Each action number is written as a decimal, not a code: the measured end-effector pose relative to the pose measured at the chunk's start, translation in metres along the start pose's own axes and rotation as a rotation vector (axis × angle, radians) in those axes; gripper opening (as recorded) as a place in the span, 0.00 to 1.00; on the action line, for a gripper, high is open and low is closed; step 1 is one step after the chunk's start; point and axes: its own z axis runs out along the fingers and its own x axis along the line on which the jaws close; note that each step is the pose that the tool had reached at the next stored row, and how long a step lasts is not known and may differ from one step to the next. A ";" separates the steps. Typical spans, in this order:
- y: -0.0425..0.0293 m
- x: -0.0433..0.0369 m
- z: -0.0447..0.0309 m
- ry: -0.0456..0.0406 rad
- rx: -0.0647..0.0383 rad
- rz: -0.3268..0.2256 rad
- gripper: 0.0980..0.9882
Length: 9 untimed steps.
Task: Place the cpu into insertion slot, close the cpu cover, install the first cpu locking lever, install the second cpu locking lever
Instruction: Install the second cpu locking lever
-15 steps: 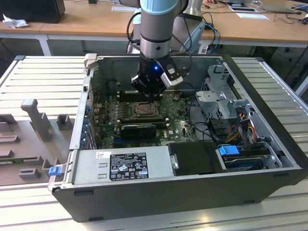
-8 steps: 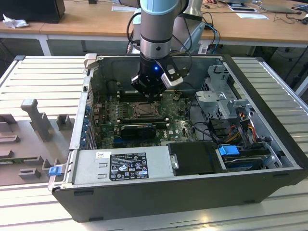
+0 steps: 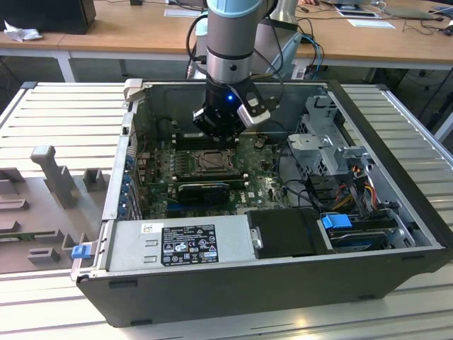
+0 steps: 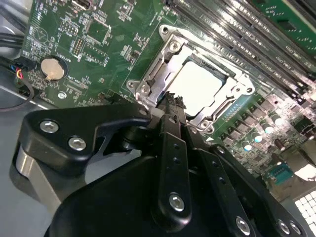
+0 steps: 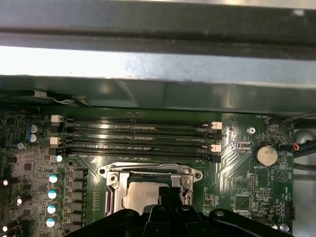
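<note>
Arm posture comes first: the single robot arm (image 3: 228,42) drops almost straight down from above into the open computer case (image 3: 283,273), its wrist lit by a small blue light, and the tool (image 3: 216,134) hangs just over the motherboard (image 3: 166,159), directly above the socket. In the second wrist view the tool (image 4: 171,101) shows its black fingers (image 4: 170,148) drawn together into one narrow tip with nothing between them, so it is closed and empty; that tip sits at the near edge of the cpu cover (image 4: 159,79), though contact cannot be judged. One cpu (image 4: 200,86) is seen, a pale silver-grey square with a flat plain top, already lying inside the insertion slot (image 4: 228,74) and framed by its dark rim. One cpu cover lies flat around it, a thin silver-grey metal frame whose square window exposes the chip; in the first wrist view the cpu (image 5: 140,195) and cpu cover (image 5: 148,173) appear again just beyond the black tool body. Four long black memory slots (image 5: 138,138) run side by side near the socket in the first wrist view, and one round coin battery (image 5: 265,154) sits on the green board off to the side. In the exterior view the case rests on a ribbed metal tabletop (image 3: 64,117), and a grey moulded fixture (image 3: 49,177) stands at the exterior view's left.
</note>
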 end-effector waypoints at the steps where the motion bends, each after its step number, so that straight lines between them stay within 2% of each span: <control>1: -0.0011 0.0000 0.0000 0.0000 0.000 0.000 0.01; 9: -0.0104 0.0004 -0.0007 0.0000 0.000 0.000 0.01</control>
